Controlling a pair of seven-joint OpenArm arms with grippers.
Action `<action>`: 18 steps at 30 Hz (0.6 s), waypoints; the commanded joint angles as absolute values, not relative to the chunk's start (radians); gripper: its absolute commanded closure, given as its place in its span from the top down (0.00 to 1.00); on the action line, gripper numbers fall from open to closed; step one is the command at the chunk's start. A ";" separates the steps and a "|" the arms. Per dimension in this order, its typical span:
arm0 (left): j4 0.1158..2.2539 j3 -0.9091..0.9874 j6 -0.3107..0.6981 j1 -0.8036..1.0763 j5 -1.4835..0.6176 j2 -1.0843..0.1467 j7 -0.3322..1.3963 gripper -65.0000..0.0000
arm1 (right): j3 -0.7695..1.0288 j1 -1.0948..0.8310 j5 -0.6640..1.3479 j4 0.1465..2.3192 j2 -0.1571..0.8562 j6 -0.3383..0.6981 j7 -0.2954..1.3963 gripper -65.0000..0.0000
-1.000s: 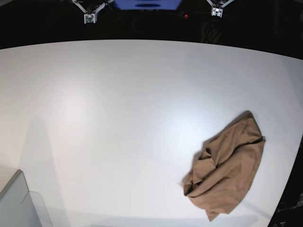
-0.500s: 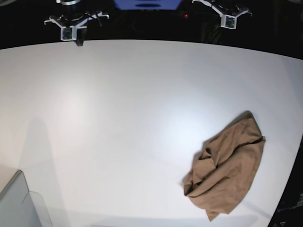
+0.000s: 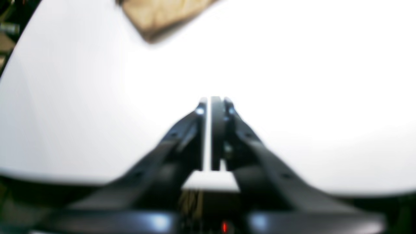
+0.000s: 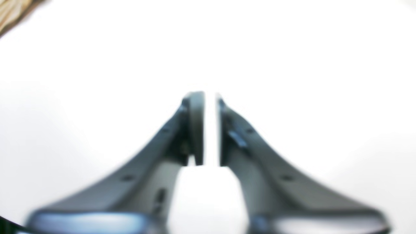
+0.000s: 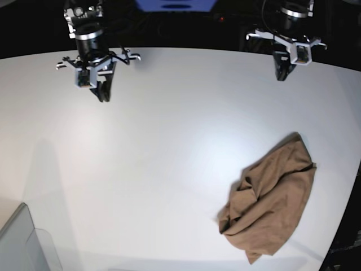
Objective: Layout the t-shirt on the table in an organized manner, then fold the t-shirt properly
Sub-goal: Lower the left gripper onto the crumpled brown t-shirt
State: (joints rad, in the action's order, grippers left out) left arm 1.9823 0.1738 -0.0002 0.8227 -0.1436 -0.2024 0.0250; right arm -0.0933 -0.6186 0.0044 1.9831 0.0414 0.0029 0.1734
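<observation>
In the left wrist view, my left gripper (image 3: pixel 211 104) showed only a thin slit between its jaws, holding nothing, over the bare table (image 3: pixel 308 97). The t-shirt (image 3: pixel 156 14) lay far ahead at the frame's top, blurred. With jaws that narrow, I judged a grab would push the cloth rather than pinch it.

In the right wrist view, my right gripper (image 4: pixel 209 97) stood slightly apart and empty, with a sliver of shirt at the upper-left corner.

In the base view, both grippers hung near the far edge, well apart from the crumpled t-shirt close to the table's near right edge. I judged that dragging it there could pull it off.
</observation>
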 commanded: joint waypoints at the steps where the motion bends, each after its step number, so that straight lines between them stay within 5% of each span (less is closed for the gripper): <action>1: 1.997 0.177 -0.004 0.829 -0.143 -0.206 0.002 0.19 | -0.116 -0.601 0.005 2.005 0.041 0.005 0.166 0.25; 6: 1.994 0.177 0.001 0.751 -0.143 -0.214 0.002 0.68 | -0.182 -0.550 0.005 2.003 0.042 0.005 0.249 0.50; 9: 1.963 0.179 -0.004 0.664 -0.139 -0.216 0.002 0.91 | -0.193 -0.538 0.005 2.002 0.042 0.005 0.265 0.57; 12: 1.910 0.219 -0.004 0.555 -0.142 -0.209 0.027 1.00 | -0.193 -0.527 0.005 1.997 0.041 0.005 0.265 0.57; 18: 1.756 0.332 0.004 0.260 -0.143 -0.171 0.268 1.00 | -0.189 -0.519 0.004 1.992 0.044 0.005 0.265 0.57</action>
